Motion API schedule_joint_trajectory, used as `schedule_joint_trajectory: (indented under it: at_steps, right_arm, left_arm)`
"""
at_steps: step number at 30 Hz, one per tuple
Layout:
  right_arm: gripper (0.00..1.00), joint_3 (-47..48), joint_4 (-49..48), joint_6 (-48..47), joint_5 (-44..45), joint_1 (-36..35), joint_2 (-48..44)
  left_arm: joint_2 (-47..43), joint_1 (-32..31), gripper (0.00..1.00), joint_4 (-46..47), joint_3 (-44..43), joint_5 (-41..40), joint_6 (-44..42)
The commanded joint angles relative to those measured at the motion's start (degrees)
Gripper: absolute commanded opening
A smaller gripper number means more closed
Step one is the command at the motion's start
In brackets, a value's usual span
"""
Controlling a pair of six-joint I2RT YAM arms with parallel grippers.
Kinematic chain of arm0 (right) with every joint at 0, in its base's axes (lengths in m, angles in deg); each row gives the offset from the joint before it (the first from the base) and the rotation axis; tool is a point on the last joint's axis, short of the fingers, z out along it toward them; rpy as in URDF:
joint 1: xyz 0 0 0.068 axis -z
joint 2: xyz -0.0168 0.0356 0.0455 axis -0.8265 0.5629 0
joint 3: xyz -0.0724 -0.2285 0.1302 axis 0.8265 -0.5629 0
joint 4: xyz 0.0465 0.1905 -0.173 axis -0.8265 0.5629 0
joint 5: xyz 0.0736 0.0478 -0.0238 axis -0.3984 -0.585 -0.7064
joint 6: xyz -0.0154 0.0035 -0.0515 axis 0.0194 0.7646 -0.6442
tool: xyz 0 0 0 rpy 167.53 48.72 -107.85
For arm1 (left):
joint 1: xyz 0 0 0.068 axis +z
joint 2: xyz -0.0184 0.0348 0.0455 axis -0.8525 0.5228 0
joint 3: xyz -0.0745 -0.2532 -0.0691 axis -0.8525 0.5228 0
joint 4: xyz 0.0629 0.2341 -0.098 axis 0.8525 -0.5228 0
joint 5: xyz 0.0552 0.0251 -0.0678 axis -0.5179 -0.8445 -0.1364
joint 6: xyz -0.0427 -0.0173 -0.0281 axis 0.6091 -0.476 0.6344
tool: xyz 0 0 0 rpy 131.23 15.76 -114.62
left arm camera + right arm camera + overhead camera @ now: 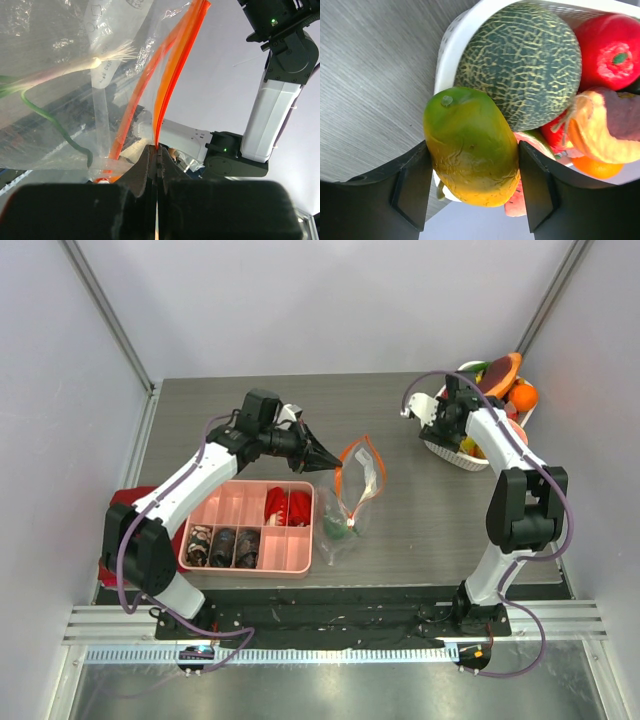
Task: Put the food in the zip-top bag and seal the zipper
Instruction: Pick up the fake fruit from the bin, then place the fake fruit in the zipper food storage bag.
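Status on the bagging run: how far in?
Done: a green onion lies inside the zip-top bag. In hand: the left gripper pinches the zipper, mouth open; the right gripper clamps a mango at the white basket. Left: bag the mango, the melon and the rest, then seal.

Zip-top bag (60, 100) cropped top and left; white basket (451, 40) mostly beyond frame.

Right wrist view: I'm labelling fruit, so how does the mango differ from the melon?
The mango is elongated and smooth, green fading to yellow-orange; the melon is round, dark green with pale netting. The mango is gripped by the right claw; the melon lies in the white basket. Both are toy fruits.
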Motion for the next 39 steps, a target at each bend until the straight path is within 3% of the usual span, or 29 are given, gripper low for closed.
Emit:
schedule_joint_trajectory:
  at_steps: [1, 9, 13, 16, 17, 19, 21, 23, 24, 28, 32, 37, 39]
  right_arm:
    - [0.48, 3.69, -3.11, -0.51, 0.79, -0.29, -0.7]
    - [0.39, 9.22, -0.13, 4.22, -1.84, -0.29, -4.65]
    - [0.34, 15.63, 3.91, 13.71, -10.44, -0.73, -7.99]
    - [0.33, 23.18, 7.77, 28.1, -21.23, -1.34, -9.93]
    - [0.33, 25.9, 8.57, 36.67, -27.1, -1.43, -10.54]
    - [0.29, 26.54, 8.4, 45.42, -35.03, -1.52, -12.99]
    - [0.27, 21.21, 2.97, 58.72, -44.23, -1.96, -17.89]
    - [0.25, 12.45, -6.04, 67.64, -47.53, -3.71, -21.51]
    - [0.24, 9.17, -9.32, 74.91, -48.68, -4.59, -25.53]
    - [0.23, -9.18, -26.27, 88.48, -47.02, -9.69, -33.9]
    - [0.22, -17.22, -32.38, 91.33, -41.49, -17.32, -37.18]
    - [0.2, -21.61, -32.03, 90.38, -35.53, -20.77, -36.3]
    - [0.29, -22.06, -31.59, 88.44, -34.1, -21.47, -35.95]
  left_arm:
    - [0.18, 0.23, 0.0, 2.06, 0.22, 2.28, 0.08]
    - [0.18, 0.41, 0.0, 1.71, 0.22, 2.02, -0.44]
    - [0.35, 0.85, 0.0, 2.49, 1.18, 2.45, -0.01]
    - [0.44, 1.9, 0.0, 5.65, 2.42, 3.77, 3.06]
    - [0.53, 2.08, 0.0, 6.18, 3.03, 4.03, 3.42]
    - [0.53, 2.52, 0.0, 7.33, 3.3, 4.39, 3.95]
    - [0.18, 2.61, 0.0, 7.77, 3.39, 4.56, 4.04]
    - [0.0, 2.69, 0.0, 8.21, 3.56, 4.83, 4.39]
    - [-0.26, 2.69, 0.0, 8.82, 3.82, 4.83, 4.56]
    - [-0.79, 2.87, 0.0, 10.05, 4.44, 5.18, 5.53]
    - [-1.14, 3.13, 0.0, 10.76, 4.79, 5.62, 5.97]
    - [-1.75, 3.4, 0.0, 12.95, 6.2, 6.23, 7.82]
    - [-2.1, 3.48, 0.0, 13.74, 6.55, 6.23, 8.08]
